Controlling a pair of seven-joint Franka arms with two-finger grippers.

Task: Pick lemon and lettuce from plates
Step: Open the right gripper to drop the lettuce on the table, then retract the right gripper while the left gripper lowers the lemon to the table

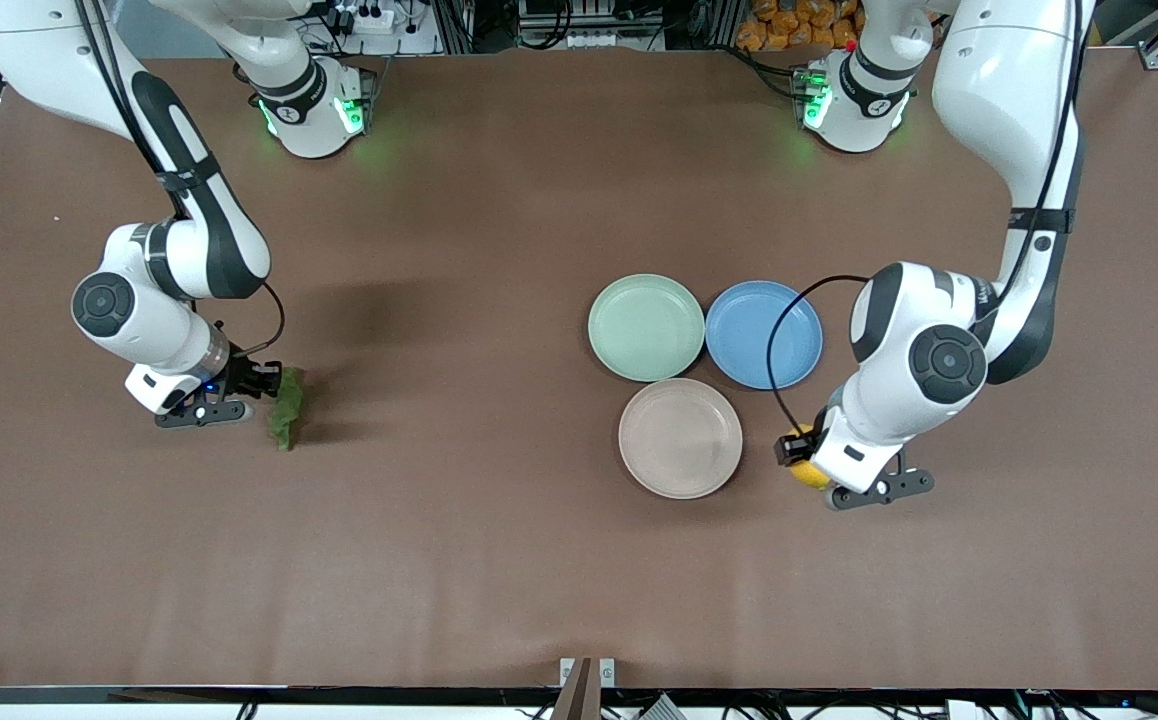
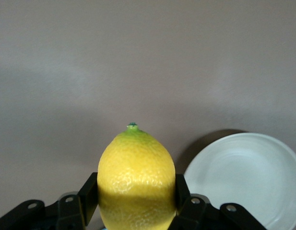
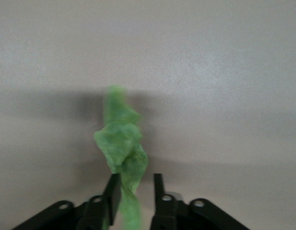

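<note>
- Left gripper (image 1: 811, 466), on the arm based at the front view's right: clamped on the small oval bright yellow lemon (image 2: 136, 179), one finger (image 2: 88, 197) against each side, green-tipped point sticking out from the jaws.
- Lemon (image 1: 807, 470) is held over bare brown table (image 1: 499, 560), just beside the round matte beige-cream plate (image 1: 680, 437), toward the left arm's end of the table; not on any plate.
- Right gripper (image 1: 261, 382), on the arm based at the front view's left: opening to let go of the dark green wrinkly lettuce leaf (image 1: 286, 408). In the right wrist view the leaf (image 3: 122, 151) hangs crumpled out of the jaws; fingers (image 3: 113, 192) are narrow, not fully together, and the leaf sits against one of them.
- Lettuce is over bare table well apart from the plates, toward the right arm's end.
- Pale mint green round plate (image 1: 646, 327) and beige-cream plate both show nothing on them; round blue plate (image 1: 764, 334) sits touching the mint one, also bare. The left wrist view shows one pale plate (image 2: 243, 177) near the lemon; I take it for the beige one.
- Step, as I judge it: picking is done, both items are off the plates and carried outward; set-down on the table looks like what's left.
- Next move calls for: lower the left gripper close to the table before letting go. The lemon is likely to roll, so release low and level. The lettuce is soft and may cling to a finger, so open wide and lift straight up.
</note>
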